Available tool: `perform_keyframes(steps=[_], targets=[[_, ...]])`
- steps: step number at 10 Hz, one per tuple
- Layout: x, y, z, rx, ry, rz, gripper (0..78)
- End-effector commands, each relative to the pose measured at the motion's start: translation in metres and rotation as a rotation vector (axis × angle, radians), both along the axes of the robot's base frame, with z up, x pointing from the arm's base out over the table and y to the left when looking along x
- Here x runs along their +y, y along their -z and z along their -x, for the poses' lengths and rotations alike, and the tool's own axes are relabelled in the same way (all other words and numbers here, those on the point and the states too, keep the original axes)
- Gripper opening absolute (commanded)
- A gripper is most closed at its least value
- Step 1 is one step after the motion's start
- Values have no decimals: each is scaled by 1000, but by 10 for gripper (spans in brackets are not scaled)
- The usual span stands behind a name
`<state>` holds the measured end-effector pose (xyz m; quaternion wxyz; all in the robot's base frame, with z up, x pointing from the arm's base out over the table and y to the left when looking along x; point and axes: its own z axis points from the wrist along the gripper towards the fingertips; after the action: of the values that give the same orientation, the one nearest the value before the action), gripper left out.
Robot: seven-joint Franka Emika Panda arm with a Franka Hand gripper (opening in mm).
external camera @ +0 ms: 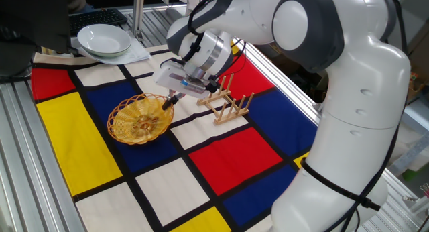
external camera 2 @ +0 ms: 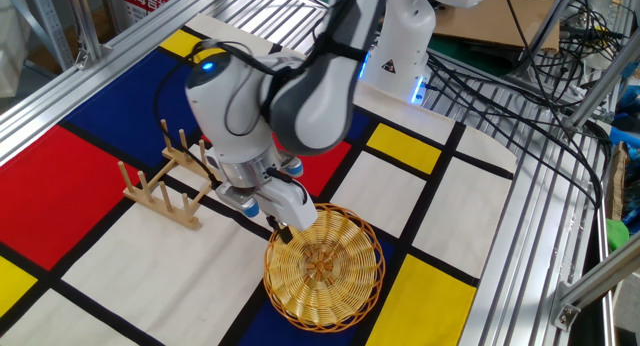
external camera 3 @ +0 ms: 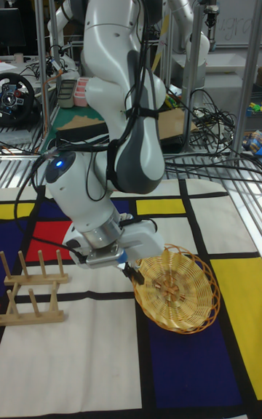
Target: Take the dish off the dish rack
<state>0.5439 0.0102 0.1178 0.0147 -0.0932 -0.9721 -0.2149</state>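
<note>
- Your dish (external camera: 139, 118) (external camera 2: 323, 266) (external camera 3: 177, 289) is off the rack and sits low over the checked cloth, across a blue panel and a white one; it looks slightly tipped, and you cannot tell whether its far edge rests on the cloth.
- The gripper (external camera: 170, 100) (external camera 2: 282, 231) (external camera 3: 131, 270) meets the dish at the rim nearest the rack.
- Look at the fingers (external camera 2: 285, 227): they are dark, drawn close together, and pinch the woven rim between them. In the tall fixed view the tips sit right at the basket's left edge.
- The dish rack (external camera: 226, 100) (external camera 2: 165, 182) (external camera 3: 31, 289) stands upright on a white panel, near the dish but clearly apart from it, with nothing in its pegs.
- The gripper's pale body hangs between rack and dish, its wrist angled down toward the basket.
- The arm's large white-and-grey links arch over the rack side of the table (external camera: 234, 158).
- At the far corner in one fixed view, you can see stacked white bowls (external camera: 104, 39) on a white sheet, well apart from the dish.
- Aluminium rails frame the table, and cables lie beyond them near the robot's base.
</note>
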Motion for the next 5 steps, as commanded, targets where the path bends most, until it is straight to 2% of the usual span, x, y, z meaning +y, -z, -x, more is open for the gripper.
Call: perform_keyframes(steps=[1, 2, 3, 5], targets=[[0, 0, -1, -31, 8, 70, 11], [0, 0, 0, -32, 5, 71, 11], [0, 0, 0, -32, 5, 71, 774], [0, 0, 0, -32, 5, 71, 774]])
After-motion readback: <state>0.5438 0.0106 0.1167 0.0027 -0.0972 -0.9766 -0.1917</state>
